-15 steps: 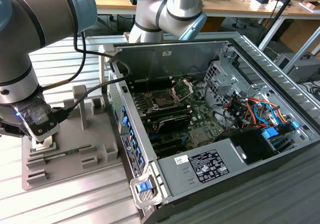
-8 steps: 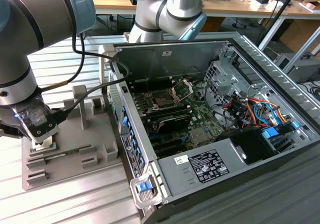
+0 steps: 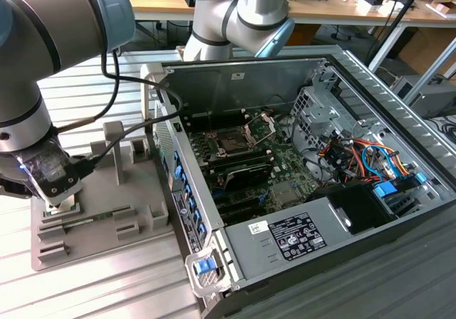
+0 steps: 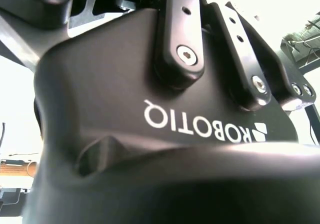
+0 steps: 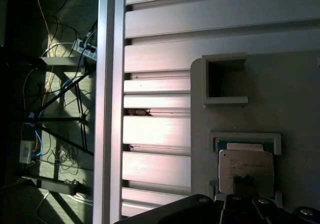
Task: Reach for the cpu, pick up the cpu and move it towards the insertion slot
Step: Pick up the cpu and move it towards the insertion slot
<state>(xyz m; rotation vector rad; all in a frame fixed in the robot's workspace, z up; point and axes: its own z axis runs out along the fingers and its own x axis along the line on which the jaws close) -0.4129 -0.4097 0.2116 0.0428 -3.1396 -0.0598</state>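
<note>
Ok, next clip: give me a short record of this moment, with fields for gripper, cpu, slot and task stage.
gripper: gripper low over the grey tray, at the exterior view's left, directly above the cpu
cpu: cpu lies flat in its framed nest on the tray, not lifted
contact: cannot tell
insertion slot: insertion slot on the board inside the open computer case, far from the gripper
stage: reach has arrived at the cpu; pick-up not yet done

In the first wrist view the gripper (image 5: 245,204), cut off by the picture's edge, covers one edge of the cpu (image 5: 246,166). In the exterior view the wrist (image 3: 28,130) hides where they meet, and the slot (image 3: 233,142) is too small for detail.
</note>
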